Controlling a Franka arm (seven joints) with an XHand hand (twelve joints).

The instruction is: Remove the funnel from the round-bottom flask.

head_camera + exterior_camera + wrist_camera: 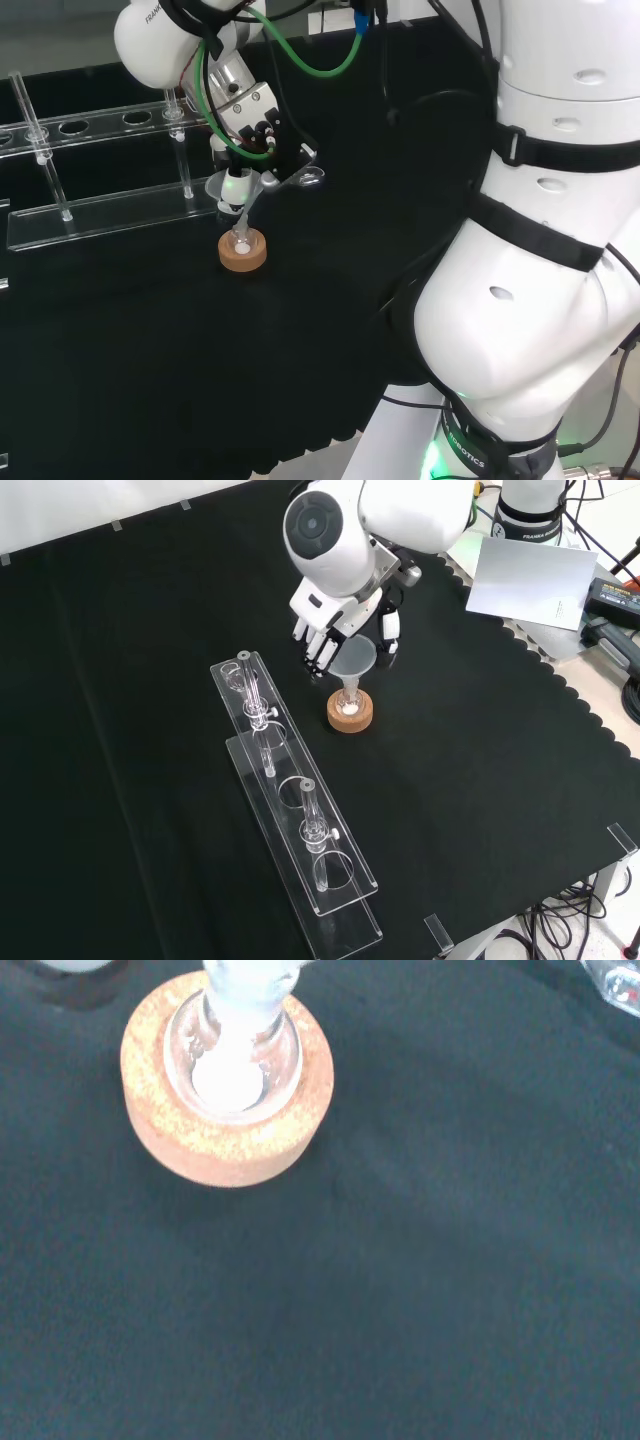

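The hand (345, 630) hangs over the funnel (353, 662), fingers (318, 652) curled down around its rim and the thumb (389, 630) on the far side. The funnel's stem sits in the round-bottom flask (349, 704), which rests on a cork ring (350, 717) beside the clear tube rack (285, 800) on the black cloth (480, 780).

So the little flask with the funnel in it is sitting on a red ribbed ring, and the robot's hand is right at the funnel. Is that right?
Not quite. The ring under the flask is cork, tan and speckled, not red and ribbed; the wrist view shows it plainly. The rest holds: the funnel is in the flask, and the hand is right at it in the front view.
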